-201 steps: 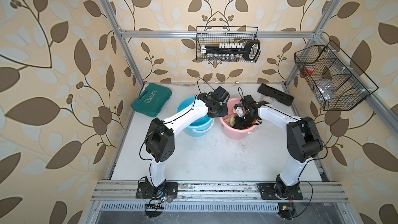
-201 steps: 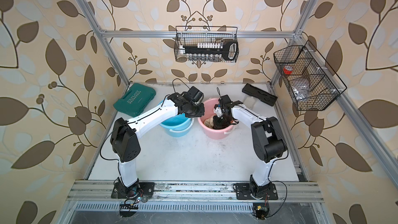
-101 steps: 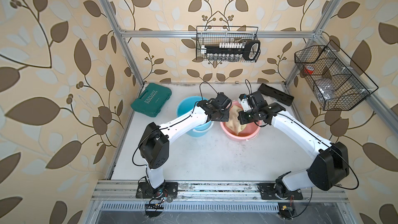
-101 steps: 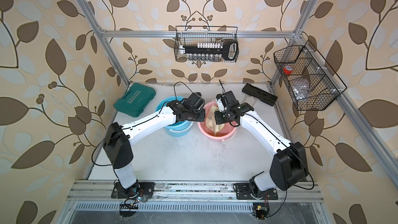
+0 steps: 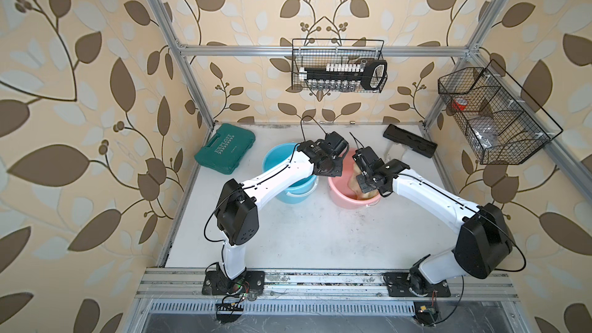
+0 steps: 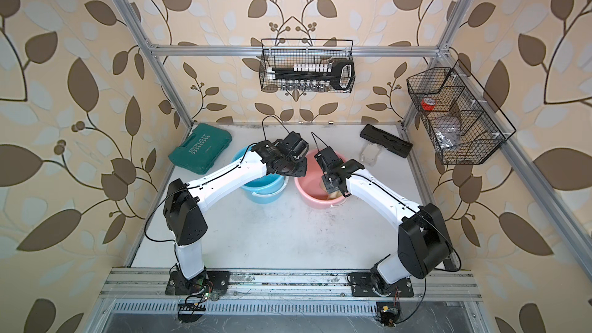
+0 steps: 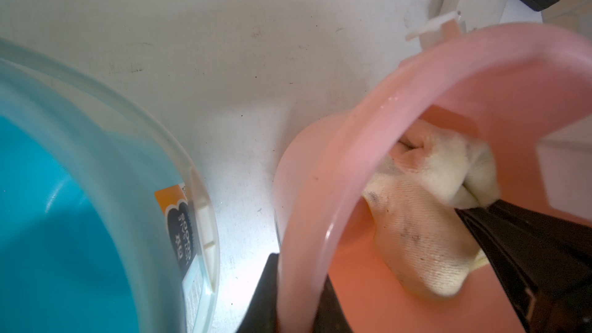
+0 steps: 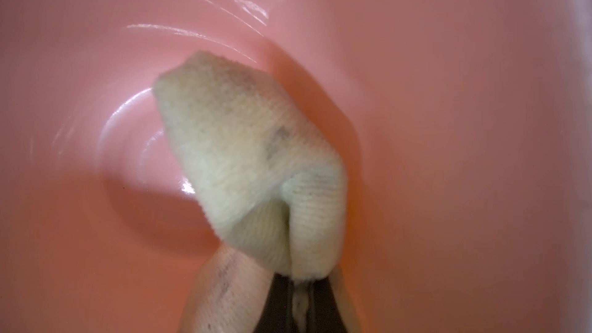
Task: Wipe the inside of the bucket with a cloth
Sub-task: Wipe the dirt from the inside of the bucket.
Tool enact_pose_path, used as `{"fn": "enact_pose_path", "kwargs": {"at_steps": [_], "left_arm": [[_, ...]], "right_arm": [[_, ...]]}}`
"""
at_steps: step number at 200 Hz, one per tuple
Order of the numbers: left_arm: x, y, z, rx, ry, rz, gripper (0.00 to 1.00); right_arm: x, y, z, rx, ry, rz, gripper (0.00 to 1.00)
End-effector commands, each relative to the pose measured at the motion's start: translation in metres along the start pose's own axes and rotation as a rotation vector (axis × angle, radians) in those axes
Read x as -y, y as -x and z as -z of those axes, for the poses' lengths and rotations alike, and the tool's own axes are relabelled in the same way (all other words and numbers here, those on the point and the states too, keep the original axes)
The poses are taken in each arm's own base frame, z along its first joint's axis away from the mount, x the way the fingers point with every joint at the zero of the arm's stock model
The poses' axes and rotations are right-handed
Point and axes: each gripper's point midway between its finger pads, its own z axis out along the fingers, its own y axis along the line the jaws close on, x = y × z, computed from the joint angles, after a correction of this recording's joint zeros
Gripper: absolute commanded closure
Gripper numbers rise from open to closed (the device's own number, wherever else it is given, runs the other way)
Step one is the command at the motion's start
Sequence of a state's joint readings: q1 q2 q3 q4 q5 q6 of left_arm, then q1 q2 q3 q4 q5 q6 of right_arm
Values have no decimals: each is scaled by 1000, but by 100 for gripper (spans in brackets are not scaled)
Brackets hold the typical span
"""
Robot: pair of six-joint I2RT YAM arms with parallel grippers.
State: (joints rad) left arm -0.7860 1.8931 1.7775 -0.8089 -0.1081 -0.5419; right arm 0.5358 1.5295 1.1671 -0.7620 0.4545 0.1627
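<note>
Mid-frame in both top views, the cloth (image 8: 250,155) is clamped by the right tool (image 8: 298,286) inside the pink bucket (image 5: 341,195); its rim is pinched by the left tool (image 7: 299,286).

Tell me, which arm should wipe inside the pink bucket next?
Right. The right fingers pinch the cloth inside the pink bucket; the left fingers only clamp its rim, holding no cloth.

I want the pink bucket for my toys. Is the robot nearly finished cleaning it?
Done: the cloth is picked up, pinched in the right gripper, and inside the pink bucket. In hand: the left gripper clamps the rim while the cloth hangs over the bottom. Left: wiping the walls and floor all round; how much is already wiped, I cannot tell.
</note>
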Motion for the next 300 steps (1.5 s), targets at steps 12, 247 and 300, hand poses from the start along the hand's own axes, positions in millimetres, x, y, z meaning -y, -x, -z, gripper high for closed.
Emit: {"fn": "enact_pose_path", "kwargs": {"at_steps": [12, 247, 300], "left_arm": [[6, 8, 12, 24, -28, 7, 100], [-5, -29, 1, -32, -72, 54, 100], [-7, -35, -9, -55, -46, 47, 100]], "right_arm": [[3, -4, -19, -79, -100, 41, 100], [-124, 11, -89, -302, 506, -209, 100], [-155, 41, -58, -238, 747, -313, 100]]}}
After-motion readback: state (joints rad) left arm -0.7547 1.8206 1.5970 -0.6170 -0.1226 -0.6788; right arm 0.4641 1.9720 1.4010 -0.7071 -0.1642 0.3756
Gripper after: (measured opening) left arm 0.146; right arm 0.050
